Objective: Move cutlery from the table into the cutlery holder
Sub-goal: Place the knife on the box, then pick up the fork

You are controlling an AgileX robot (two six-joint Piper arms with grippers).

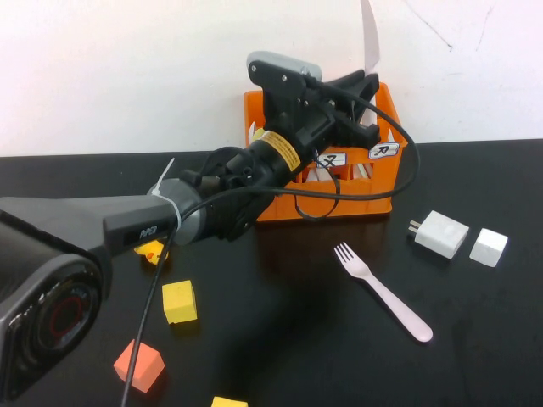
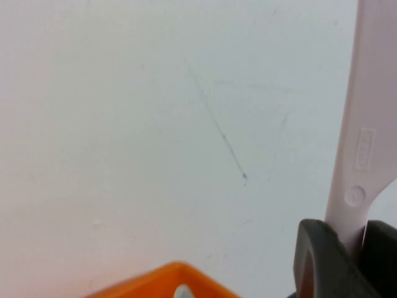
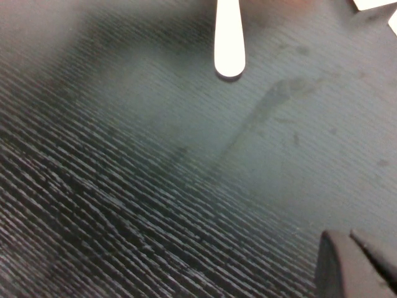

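Note:
My left gripper [image 1: 368, 83] is shut on the pale pink knife [image 1: 369, 38] and holds it upright above the orange cutlery holder [image 1: 386, 182]. In the left wrist view the knife [image 2: 366, 130] rises from between the dark fingers [image 2: 319, 254], with the holder's rim [image 2: 167, 279] below. The pale pink fork [image 1: 382, 291] lies on the black table [image 1: 475, 339] in front of the holder, tines toward it. My right gripper [image 3: 350, 239] is out of the high view; its fingers are close together, empty, low over the table. The fork's handle end [image 3: 229, 37] lies beyond it.
A white charger block and a white cube lie right of the holder. Yellow [image 1: 179, 302] and orange [image 1: 139, 365] cubes lie at the front left, another yellow one [image 1: 229, 402] at the front edge. My left arm spans the left half of the table.

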